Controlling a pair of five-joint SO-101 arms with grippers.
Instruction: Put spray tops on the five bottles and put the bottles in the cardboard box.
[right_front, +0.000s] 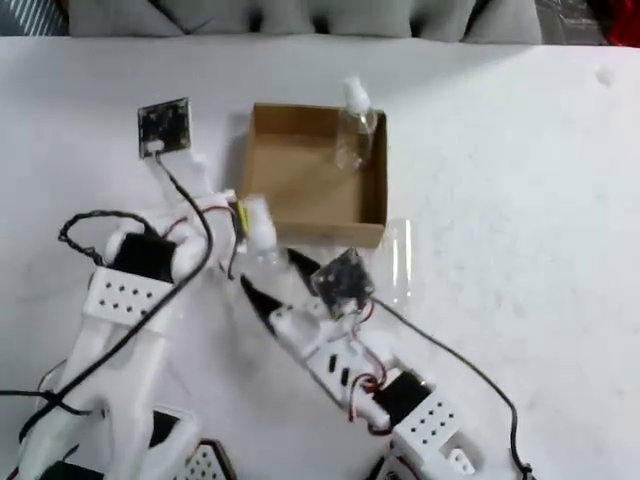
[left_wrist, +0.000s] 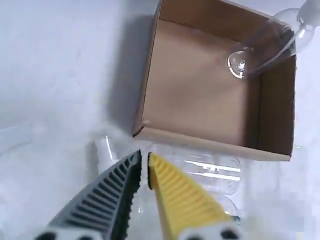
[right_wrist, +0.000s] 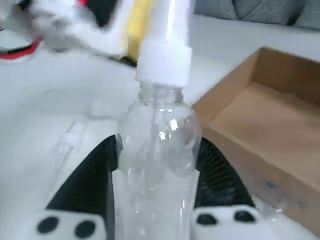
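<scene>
My right gripper (right_wrist: 157, 172) is shut on a clear bottle (right_wrist: 156, 150) held upright, black fingers (right_wrist: 92, 187) on both sides of it. A white spray top (right_wrist: 165, 52) sits at its neck, and my left gripper (right_front: 250, 222) is shut on nothing beside that spray top (right_front: 260, 225) just in front of the box's near left corner. The grey and yellow fingers (left_wrist: 175, 195) are closed together. The right gripper (right_front: 280, 280) holds its bottle right below there. A capped bottle (right_front: 355, 125) (left_wrist: 260, 50) leans in the far right corner of the cardboard box (right_front: 300, 185) (left_wrist: 200, 95).
An uncapped clear bottle (right_front: 400, 260) (left_wrist: 212, 170) lies on the white table against the box's front right. Black cables (right_front: 100, 225) loop over the left arm. A grey sofa edge (right_front: 300, 18) runs along the back. Open table lies to the right.
</scene>
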